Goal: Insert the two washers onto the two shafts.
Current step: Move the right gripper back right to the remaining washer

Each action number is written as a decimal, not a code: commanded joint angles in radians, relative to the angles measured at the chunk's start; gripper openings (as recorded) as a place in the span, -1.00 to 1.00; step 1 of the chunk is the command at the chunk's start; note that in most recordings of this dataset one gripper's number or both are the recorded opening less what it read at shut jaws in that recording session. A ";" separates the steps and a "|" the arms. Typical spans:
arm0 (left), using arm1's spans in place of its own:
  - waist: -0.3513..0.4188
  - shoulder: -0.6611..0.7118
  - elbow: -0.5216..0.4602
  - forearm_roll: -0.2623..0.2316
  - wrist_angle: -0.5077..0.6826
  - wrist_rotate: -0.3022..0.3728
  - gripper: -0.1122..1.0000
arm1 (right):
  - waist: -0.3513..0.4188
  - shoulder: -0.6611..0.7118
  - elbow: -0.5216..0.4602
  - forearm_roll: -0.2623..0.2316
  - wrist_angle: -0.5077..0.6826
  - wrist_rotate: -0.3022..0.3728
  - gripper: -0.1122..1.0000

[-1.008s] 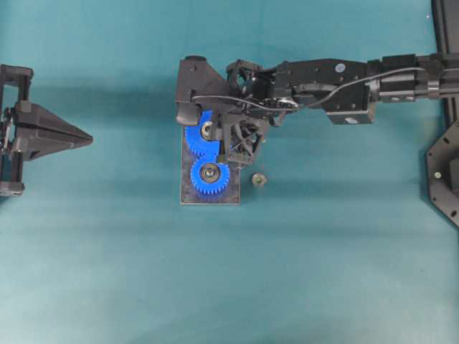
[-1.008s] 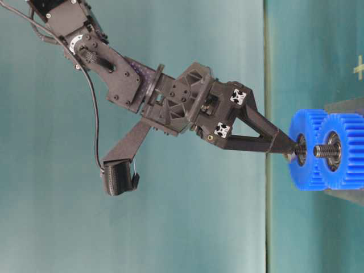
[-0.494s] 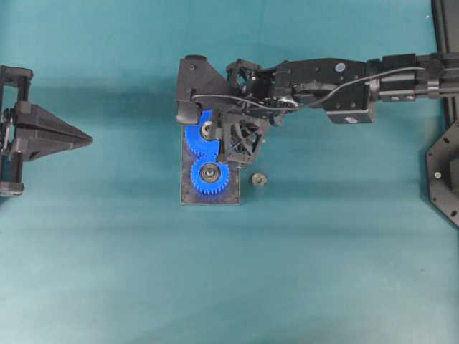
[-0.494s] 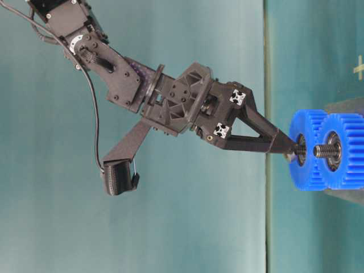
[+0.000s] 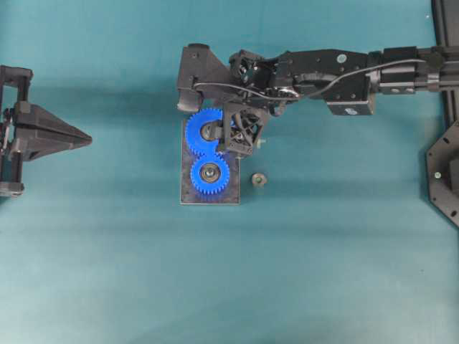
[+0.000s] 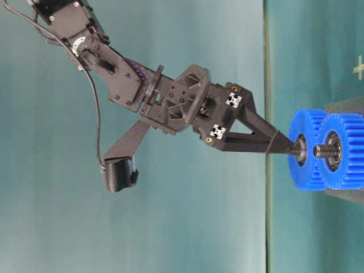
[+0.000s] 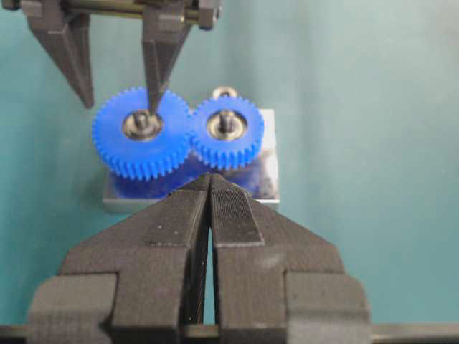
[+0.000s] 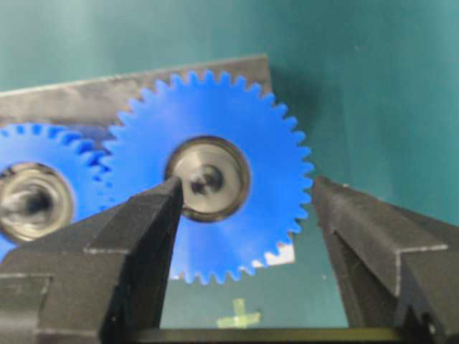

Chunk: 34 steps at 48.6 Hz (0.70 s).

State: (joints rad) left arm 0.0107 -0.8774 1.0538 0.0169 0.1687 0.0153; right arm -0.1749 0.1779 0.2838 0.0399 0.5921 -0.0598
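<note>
On one base plate (image 5: 185, 197) sit two blue gears (image 5: 209, 173); right end effector (image 8: 244, 208) gapes empty, left end effector (image 7: 209, 188) closed.

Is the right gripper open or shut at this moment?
Open. The right gripper shows its black fingers spread wide, over the larger blue plastic gear, nothing held.

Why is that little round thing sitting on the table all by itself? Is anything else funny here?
That small round metal part lies loose on the teal table, beside the grey base plate, apart from the two blue gears. It may be a spare part; I cannot tell. Nothing else looks tipped, spilled or broken.
</note>
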 commanded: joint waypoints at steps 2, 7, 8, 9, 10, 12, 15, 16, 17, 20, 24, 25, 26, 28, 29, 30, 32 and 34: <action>0.003 0.005 -0.012 0.002 -0.008 -0.002 -0.79 | -0.003 -0.071 -0.011 0.003 -0.002 -0.003 0.52; 0.003 0.003 -0.012 0.002 -0.008 -0.002 -0.79 | -0.002 -0.114 0.014 0.003 0.011 -0.002 0.52; 0.003 0.003 -0.012 0.002 -0.009 -0.002 -0.79 | 0.000 -0.126 0.021 0.003 0.015 -0.002 0.51; 0.003 0.003 -0.012 0.002 -0.009 -0.002 -0.79 | 0.002 -0.138 0.031 0.003 0.018 -0.002 0.51; 0.003 0.003 -0.012 0.002 -0.008 -0.002 -0.79 | 0.006 -0.152 0.043 0.003 0.021 -0.002 0.51; 0.003 0.003 -0.012 0.002 -0.009 -0.002 -0.79 | 0.012 -0.176 0.066 0.003 0.025 -0.003 0.51; 0.003 0.003 -0.012 0.002 -0.009 -0.002 -0.79 | 0.025 -0.219 0.112 0.003 0.021 -0.002 0.50; 0.003 0.003 -0.012 0.002 -0.008 -0.002 -0.79 | 0.029 -0.235 0.126 0.005 0.018 -0.002 0.50; 0.003 0.003 -0.012 0.002 -0.009 -0.002 -0.79 | 0.035 -0.247 0.140 0.005 0.015 -0.002 0.50; 0.003 0.003 -0.012 0.002 -0.008 -0.002 -0.79 | 0.061 -0.285 0.196 0.006 0.005 0.008 0.50; 0.003 0.003 -0.012 0.002 -0.009 -0.002 -0.79 | 0.095 -0.313 0.264 0.011 -0.014 0.012 0.50; 0.003 0.003 -0.012 0.002 -0.008 -0.002 -0.79 | 0.106 -0.316 0.281 0.012 -0.021 0.014 0.50; 0.003 0.003 -0.012 0.002 -0.008 -0.002 -0.79 | 0.115 -0.319 0.296 0.015 -0.031 0.014 0.50; 0.003 0.003 -0.012 0.002 -0.008 0.000 -0.79 | 0.133 -0.321 0.328 0.020 -0.054 0.015 0.50; 0.003 0.003 -0.012 0.002 -0.009 -0.002 -0.79 | 0.143 -0.321 0.341 0.025 -0.069 0.015 0.50; 0.003 0.003 -0.012 0.002 -0.008 0.000 -0.79 | 0.152 -0.318 0.356 0.029 -0.084 0.015 0.50; 0.003 0.002 -0.014 0.002 -0.009 0.000 -0.79 | 0.167 -0.308 0.379 0.034 -0.118 0.017 0.50; 0.003 0.003 -0.015 0.002 -0.009 0.000 -0.79 | 0.179 -0.296 0.400 0.035 -0.150 0.021 0.50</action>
State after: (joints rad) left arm 0.0107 -0.8774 1.0538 0.0169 0.1687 0.0153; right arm -0.0169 -0.1135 0.6565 0.0690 0.4985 -0.0552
